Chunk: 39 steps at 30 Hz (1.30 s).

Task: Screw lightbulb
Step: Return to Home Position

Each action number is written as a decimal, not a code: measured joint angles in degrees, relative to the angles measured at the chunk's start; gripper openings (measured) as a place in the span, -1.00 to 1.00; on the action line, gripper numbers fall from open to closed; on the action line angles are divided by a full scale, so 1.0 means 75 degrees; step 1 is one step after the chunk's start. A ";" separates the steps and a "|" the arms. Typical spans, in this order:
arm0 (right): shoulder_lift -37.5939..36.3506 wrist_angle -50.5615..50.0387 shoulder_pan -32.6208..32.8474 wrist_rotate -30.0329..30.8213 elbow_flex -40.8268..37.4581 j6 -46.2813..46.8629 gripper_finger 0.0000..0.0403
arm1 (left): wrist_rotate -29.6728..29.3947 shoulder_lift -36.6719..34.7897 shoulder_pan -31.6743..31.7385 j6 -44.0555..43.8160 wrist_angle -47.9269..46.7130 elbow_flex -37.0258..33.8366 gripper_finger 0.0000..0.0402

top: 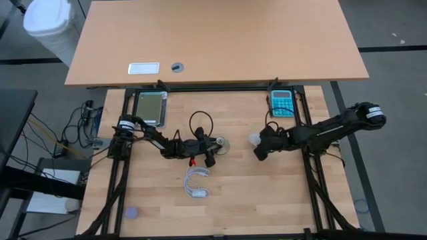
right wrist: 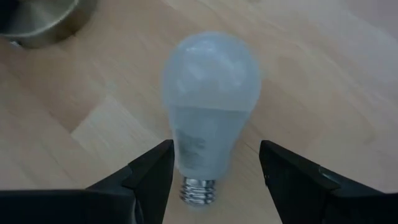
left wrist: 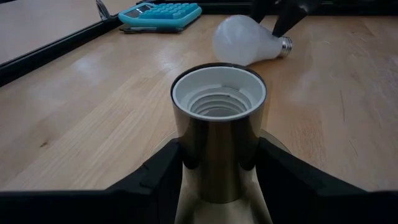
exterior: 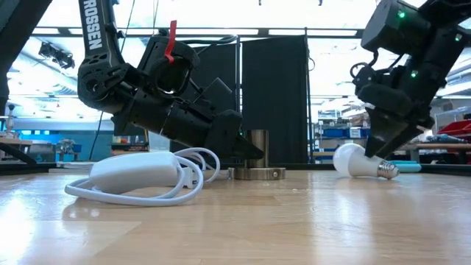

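the lightbulb (right wrist: 210, 112) lies on your wood table (top: 253, 193) beneath the open right gripper (right wrist: 216, 149); left gripper (left wrist: 219, 146) clamps the socket (left wrist: 219, 87); dark screens (exterior: 274, 96) behind.

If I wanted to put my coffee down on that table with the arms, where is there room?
Widest bare table: right of the white cable, on the side away from the calculator. A smaller patch lies between the dark-framed panel and calculator. The middle is crowded: left gripper clamps the lamp socket, lightbulb beside it, right gripper open astride it.
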 joint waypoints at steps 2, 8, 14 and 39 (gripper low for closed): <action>-0.0099 -0.0265 0.0000 -0.0001 0.0158 -0.0003 0.19 | 0.0000 0.0000 0.0000 0.0000 0.0000 0.0000 -0.06; -0.0684 -0.1195 0.0189 -0.0306 0.0834 -0.0181 0.19 | 0.0000 0.0000 0.0000 0.0000 0.0000 0.0000 -0.06; -0.1750 -0.1831 0.1227 0.0143 0.1135 -0.0338 0.19 | 0.0222 0.0000 0.0003 0.0003 0.0003 0.0000 -0.06; -0.5556 0.5566 0.6908 0.4667 -0.3450 -0.4006 0.13 | 0.1265 0.0000 0.0000 0.0023 0.0079 0.0000 -0.06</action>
